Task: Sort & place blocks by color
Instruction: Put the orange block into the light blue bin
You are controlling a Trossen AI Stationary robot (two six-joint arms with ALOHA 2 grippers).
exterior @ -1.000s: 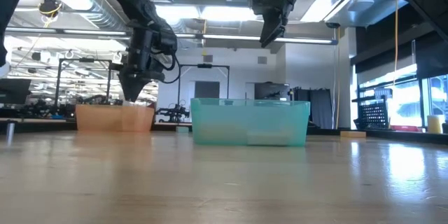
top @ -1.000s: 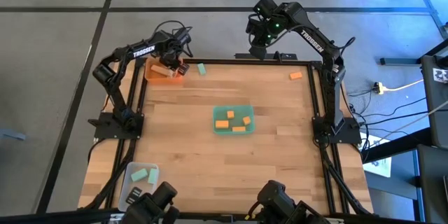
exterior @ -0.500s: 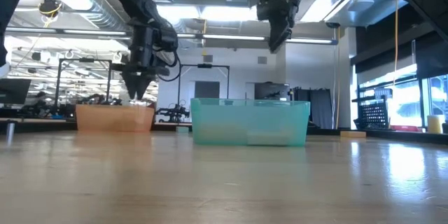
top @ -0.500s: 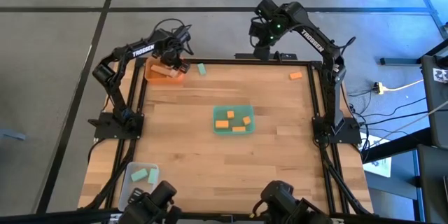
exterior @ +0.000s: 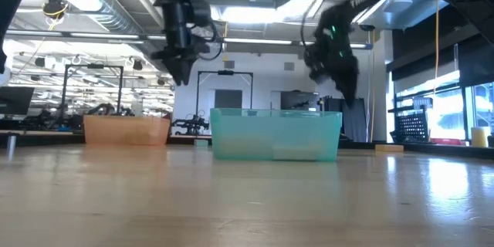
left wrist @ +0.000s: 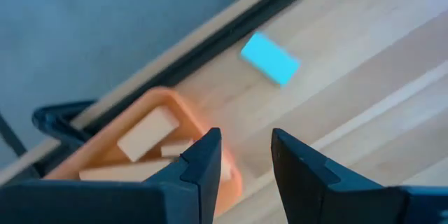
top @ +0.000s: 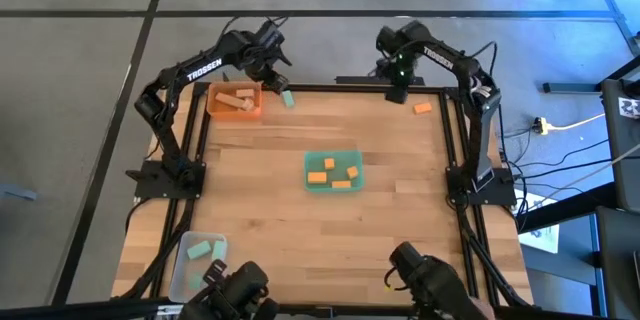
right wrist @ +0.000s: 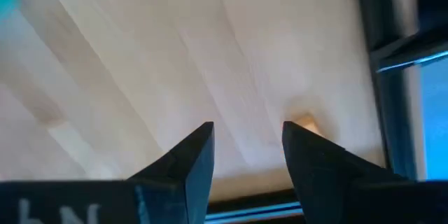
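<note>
The left claw (top: 272,82) is seen raised at the table's (top: 260,210) far edge, between the orange tray (top: 236,102) and a loose mint-green block (top: 288,99); its fingers are parted with nothing between them. The right claw (top: 398,86) hangs near the far edge beside a lone orange block (top: 422,108), jaws likewise apart and empty. Pale wood blocks (left wrist: 145,133) lie in the orange tray, partly hidden by the left fingers (left wrist: 203,164). Orange blocks (top: 333,172) sit in the green tray (top: 311,186) at mid-table. Two mint-green blocks (top: 205,251) rest in the clear tray (top: 183,270), whose near end is partly hidden behind a black operator arm. In the right wrist view the orange block (right wrist: 305,124) is blurred and half covered by a finger.
</note>
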